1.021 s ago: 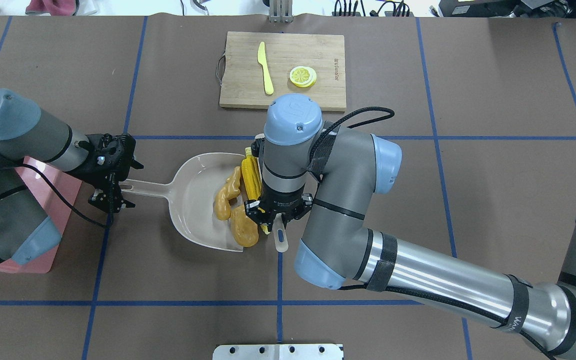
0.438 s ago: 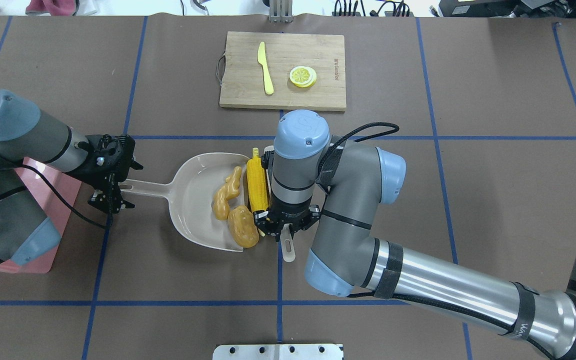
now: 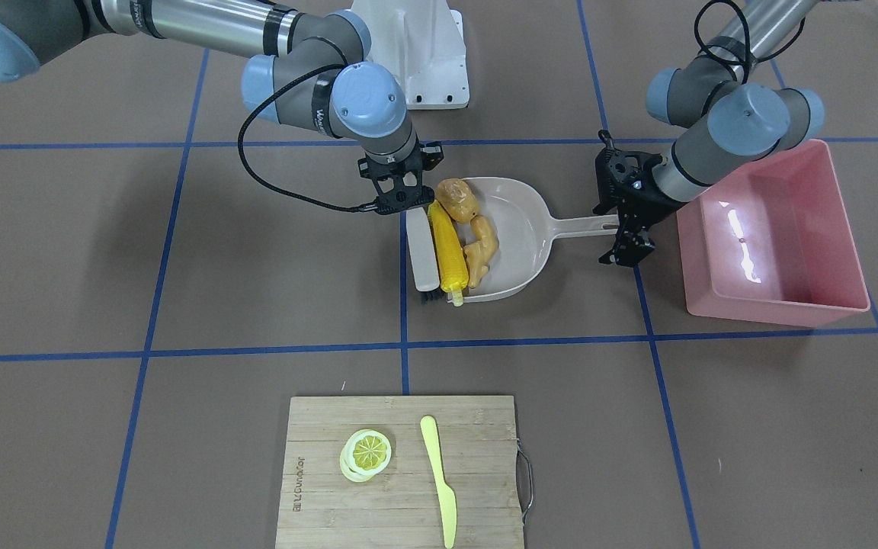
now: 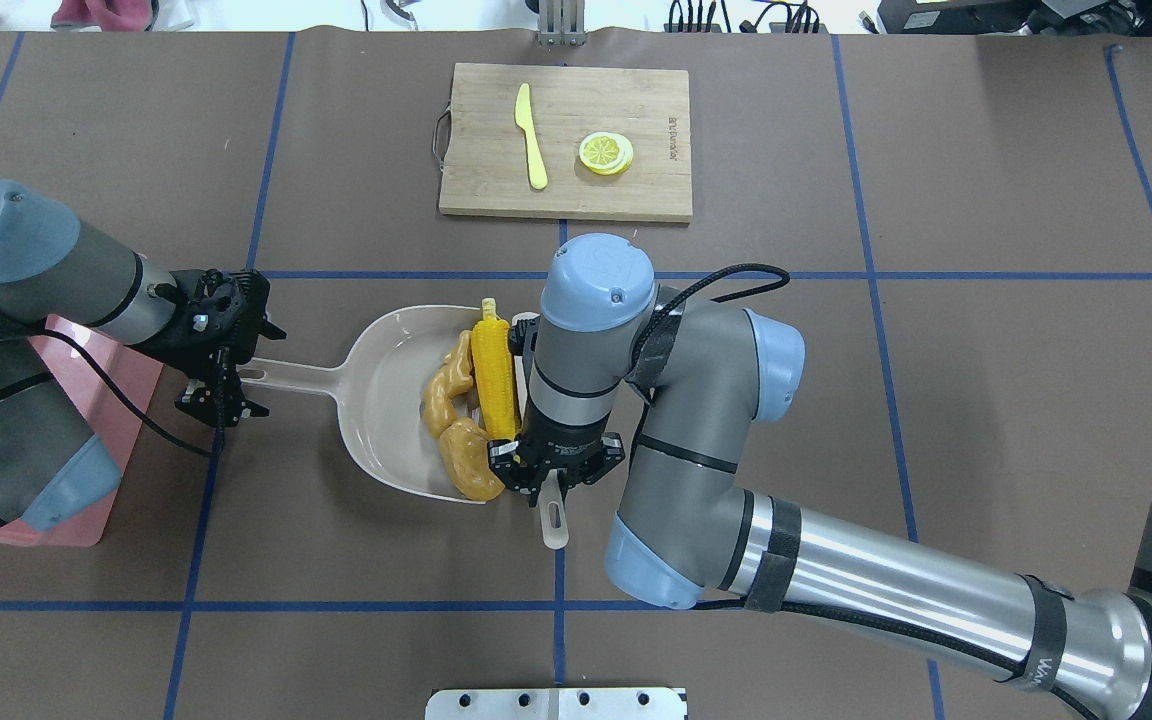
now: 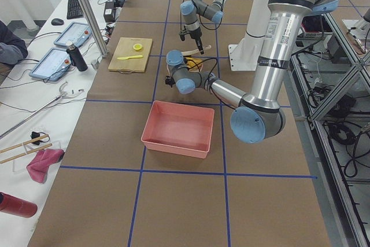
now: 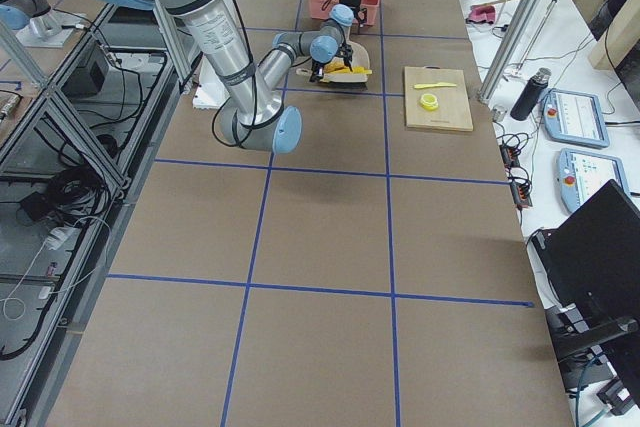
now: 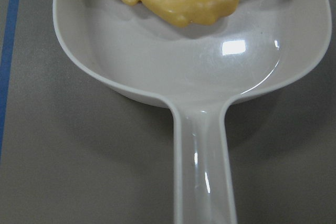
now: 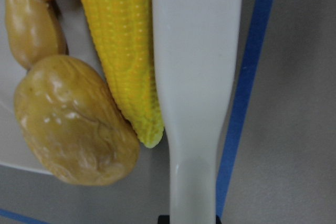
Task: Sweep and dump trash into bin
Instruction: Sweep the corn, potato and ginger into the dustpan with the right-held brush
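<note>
- Our right gripper [image 4: 548, 480] is clamped on the handle of the white brush [image 3: 422, 252]. It holds the brush lengthwise across the dustpan's mouth, so the whole edge pushes toward 9 o'clock in the overhead view.
- The dustpan [image 4: 386, 385] lies flat, mouth at 3 o'clock and handle at 9. Our left gripper [image 3: 625, 232] is wide open at the handle end, though its fingers are out of the wrist view. We judge that it does not brace the pan against the push.
- The corn cob [image 4: 494, 375] lies pressed along the brush at the lip, and the ginger root [image 4: 441, 400] sits deeper in.
- The potato [image 4: 469, 468] is at the 6 o'clock corner and partly overhangs the lip, so we judge it could slip off.
- The bin [image 3: 778, 314] stands just past the handle at 9 o'clock with nothing in it, so tipping needs only a short carry.
- The cutting board [image 4: 636, 100], at 12 o'clock, holds the knife [image 4: 532, 140] and lemon slice [image 4: 605, 153], well apart from the sweep.
</note>
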Motion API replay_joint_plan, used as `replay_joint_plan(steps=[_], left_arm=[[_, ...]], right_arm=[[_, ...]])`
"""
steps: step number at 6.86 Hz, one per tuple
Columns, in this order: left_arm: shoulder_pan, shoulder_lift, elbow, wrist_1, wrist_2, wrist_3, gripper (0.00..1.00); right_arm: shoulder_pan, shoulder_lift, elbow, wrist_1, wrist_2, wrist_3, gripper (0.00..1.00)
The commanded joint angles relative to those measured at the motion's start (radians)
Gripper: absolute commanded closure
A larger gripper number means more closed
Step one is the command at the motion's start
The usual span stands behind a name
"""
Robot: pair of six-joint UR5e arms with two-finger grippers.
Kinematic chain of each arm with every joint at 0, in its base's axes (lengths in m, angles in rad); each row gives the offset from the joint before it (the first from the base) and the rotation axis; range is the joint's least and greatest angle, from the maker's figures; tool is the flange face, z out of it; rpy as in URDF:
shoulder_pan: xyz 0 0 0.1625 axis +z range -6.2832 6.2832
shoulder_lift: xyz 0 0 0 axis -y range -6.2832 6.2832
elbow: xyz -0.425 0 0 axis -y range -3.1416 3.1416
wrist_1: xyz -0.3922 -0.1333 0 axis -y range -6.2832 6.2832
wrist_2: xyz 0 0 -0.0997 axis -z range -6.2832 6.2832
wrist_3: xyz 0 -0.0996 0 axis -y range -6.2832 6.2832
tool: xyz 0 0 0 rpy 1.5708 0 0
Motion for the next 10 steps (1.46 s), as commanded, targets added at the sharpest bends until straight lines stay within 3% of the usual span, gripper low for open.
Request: replay_joint_plan(steps=[1, 2, 3, 4, 8, 10], left_arm=[[0.0, 0.005, 0.003, 0.0, 0.0, -0.003, 0.39], [0.0, 0.008, 0.003, 0.0, 0.0, -0.003, 0.6], [0.0, 0.008, 0.0, 0.0, -0.002, 0.0, 0.72], [0.0, 0.008, 0.0, 0.0, -0.003, -0.001, 0.78], [0.0, 0.008, 0.003, -0.046, -0.008, 0.0, 0.91], [-0.002, 0.011, 0.003, -0.055, -0.009, 0.0, 0.92]], right_arm=[[-0.033, -0.011, -0.024, 0.149, 0.006, 0.112, 1.0], [-0.035, -0.007, -0.026, 0.2, 0.006, 0.156, 1.0], [-0.035, -0.005, -0.026, 0.235, 0.009, 0.193, 1.0], [-0.033, -0.008, -0.024, 0.293, 0.014, 0.235, 1.0], [-0.018, -0.052, -0.006, 0.355, 0.023, 0.257, 1.0], [0.055, -0.079, 0.067, 0.279, 0.141, 0.254, 1.0]])
